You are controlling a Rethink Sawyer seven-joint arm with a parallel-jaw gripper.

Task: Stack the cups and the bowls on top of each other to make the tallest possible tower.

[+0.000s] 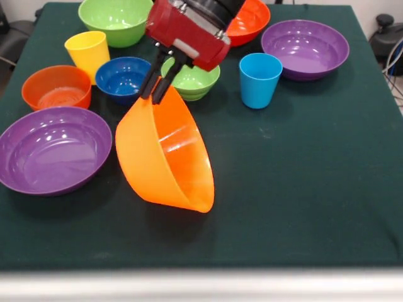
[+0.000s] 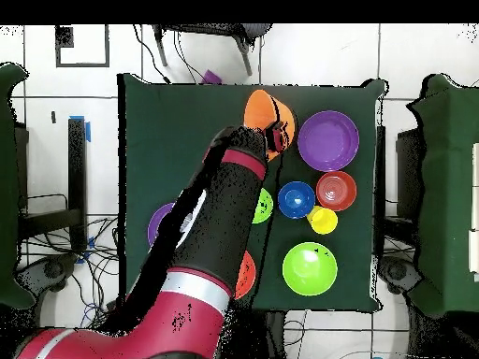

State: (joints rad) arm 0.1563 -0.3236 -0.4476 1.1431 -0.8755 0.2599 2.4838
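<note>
My gripper (image 1: pixel 154 95) is shut on the far rim of the big orange bowl (image 1: pixel 167 157). The bowl hangs tipped on its side near the table's middle, its opening facing the front right; I cannot tell whether its low edge touches the cloth. In the overhead view the gripper (image 2: pixel 279 137) sits at the edge of the orange bowl (image 2: pixel 259 109). The yellow cup (image 1: pixel 88 53) and the light blue cup (image 1: pixel 259 78) stand upright and apart. A dark blue bowl (image 1: pixel 123 77) and a small green bowl (image 1: pixel 192 82) sit just behind the gripper. No tower stands.
Purple bowls sit at the front left (image 1: pixel 53 148) and far right (image 1: pixel 305 47). A big green bowl (image 1: pixel 115 19) and a red-orange bowl (image 1: pixel 252 19) are at the far edge; another red-orange bowl (image 1: pixel 56 88) is at the left. The green tablecloth (image 1: pixel 302 189) shows at the front right.
</note>
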